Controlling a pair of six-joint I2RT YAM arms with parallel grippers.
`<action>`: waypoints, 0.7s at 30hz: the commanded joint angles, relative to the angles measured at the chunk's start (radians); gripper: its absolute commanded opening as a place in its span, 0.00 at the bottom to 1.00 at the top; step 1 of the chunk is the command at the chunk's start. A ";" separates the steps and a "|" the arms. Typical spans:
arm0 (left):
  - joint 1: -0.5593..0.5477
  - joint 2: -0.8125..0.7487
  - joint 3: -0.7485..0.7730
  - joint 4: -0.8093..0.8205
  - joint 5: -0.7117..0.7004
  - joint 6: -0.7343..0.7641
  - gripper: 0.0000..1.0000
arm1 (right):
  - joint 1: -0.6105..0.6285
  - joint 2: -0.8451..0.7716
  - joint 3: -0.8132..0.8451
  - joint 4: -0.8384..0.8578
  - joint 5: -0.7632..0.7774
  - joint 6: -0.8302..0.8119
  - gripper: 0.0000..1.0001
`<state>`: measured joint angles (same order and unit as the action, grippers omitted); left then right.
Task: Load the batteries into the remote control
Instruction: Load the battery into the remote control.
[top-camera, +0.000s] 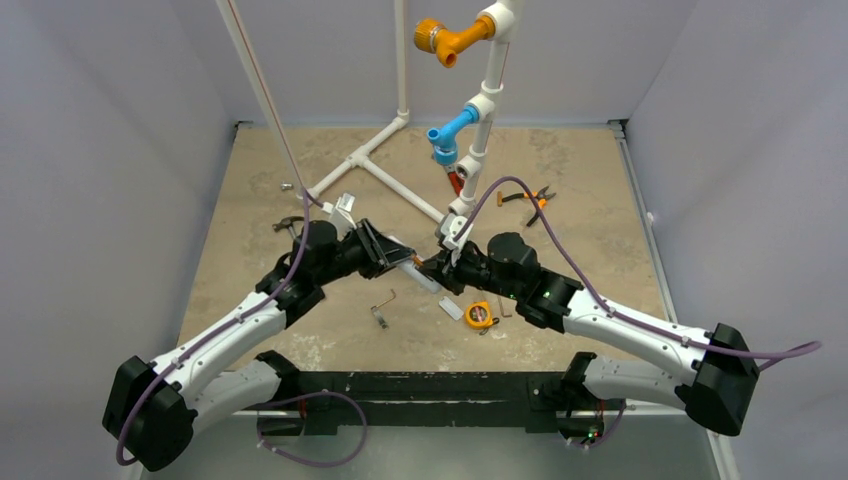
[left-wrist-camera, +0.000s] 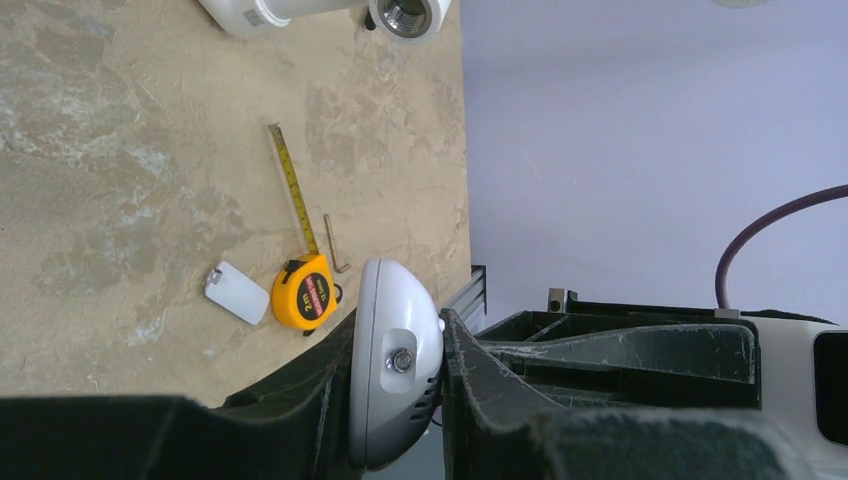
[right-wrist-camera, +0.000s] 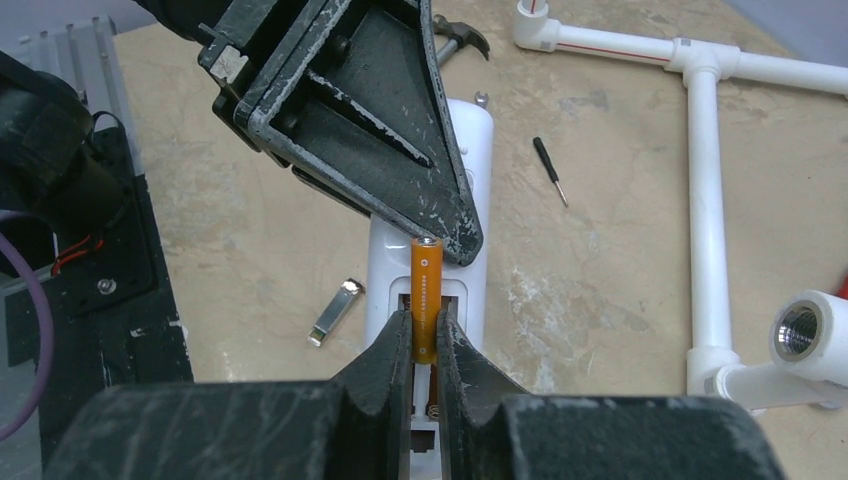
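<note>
Battery (right-wrist-camera: 425, 275) in right tool (right-wrist-camera: 425, 325) over remote control (right-wrist-camera: 478, 150): clear from right wrist only.

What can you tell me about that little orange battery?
The battery is a slim orange cylinder with a silvery metal cap on its far end and tiny print along its side. The right gripper pinches its lower half between two black fingers. It lies lengthwise over the white remote control, right above the open battery slot, and it does not look seated yet.
</note>
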<state>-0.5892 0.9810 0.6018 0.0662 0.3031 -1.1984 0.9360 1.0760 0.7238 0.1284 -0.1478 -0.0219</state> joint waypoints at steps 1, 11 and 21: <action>0.010 -0.031 -0.011 0.076 0.014 -0.029 0.00 | 0.002 -0.007 0.009 -0.011 0.027 -0.004 0.07; 0.018 -0.046 -0.022 0.082 0.016 -0.031 0.00 | 0.002 -0.012 0.005 -0.037 0.053 -0.009 0.08; 0.021 -0.051 -0.030 0.095 0.020 -0.038 0.00 | 0.002 -0.011 0.006 -0.049 0.049 -0.015 0.14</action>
<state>-0.5758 0.9550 0.5743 0.0841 0.3027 -1.2129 0.9363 1.0752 0.7238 0.0879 -0.1184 -0.0261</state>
